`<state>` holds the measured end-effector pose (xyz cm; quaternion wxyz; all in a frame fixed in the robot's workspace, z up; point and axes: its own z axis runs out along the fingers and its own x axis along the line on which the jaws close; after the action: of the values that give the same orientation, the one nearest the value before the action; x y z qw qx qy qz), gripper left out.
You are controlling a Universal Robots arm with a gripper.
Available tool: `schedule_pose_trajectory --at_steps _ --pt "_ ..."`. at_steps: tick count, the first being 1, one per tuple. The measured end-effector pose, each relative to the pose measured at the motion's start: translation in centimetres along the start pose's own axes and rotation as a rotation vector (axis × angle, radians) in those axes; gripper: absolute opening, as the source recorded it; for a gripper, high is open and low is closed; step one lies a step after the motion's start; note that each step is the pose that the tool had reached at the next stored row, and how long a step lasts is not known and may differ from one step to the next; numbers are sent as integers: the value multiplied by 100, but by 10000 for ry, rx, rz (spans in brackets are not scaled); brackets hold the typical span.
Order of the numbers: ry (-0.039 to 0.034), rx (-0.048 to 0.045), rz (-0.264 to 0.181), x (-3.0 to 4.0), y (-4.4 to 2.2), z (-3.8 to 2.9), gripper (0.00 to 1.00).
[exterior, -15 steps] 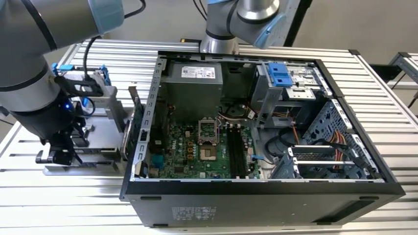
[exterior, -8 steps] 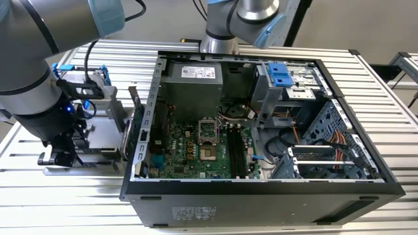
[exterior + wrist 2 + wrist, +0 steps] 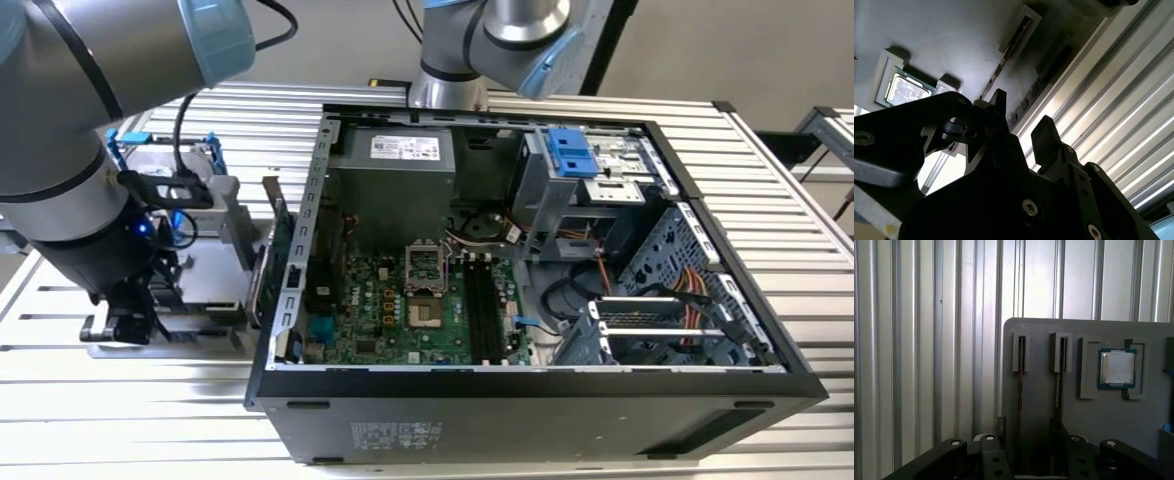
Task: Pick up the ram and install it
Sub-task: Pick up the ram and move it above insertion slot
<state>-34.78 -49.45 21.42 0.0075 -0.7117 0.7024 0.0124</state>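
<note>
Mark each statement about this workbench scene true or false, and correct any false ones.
1. The gripper is outside the computer case, at a gray tray. True.
2. The tray holds a square silver processor chip. True.
3. The ram is already seated on the motherboard. False: the ram stands on edge in the tray's slots, and the black slots on the motherboard look empty.
4. The gripper's fingers are shut tight. False: the fingers stand apart.
5. The case lies open with the motherboard in view. True.
</note>
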Motion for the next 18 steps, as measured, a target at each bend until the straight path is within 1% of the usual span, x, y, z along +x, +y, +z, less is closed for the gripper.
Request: schedule_pose_trajectory --at_steps 11,18 --pt "1 -2 1 5 7 94 100" --pt "0 0 1 27 7 153 100"
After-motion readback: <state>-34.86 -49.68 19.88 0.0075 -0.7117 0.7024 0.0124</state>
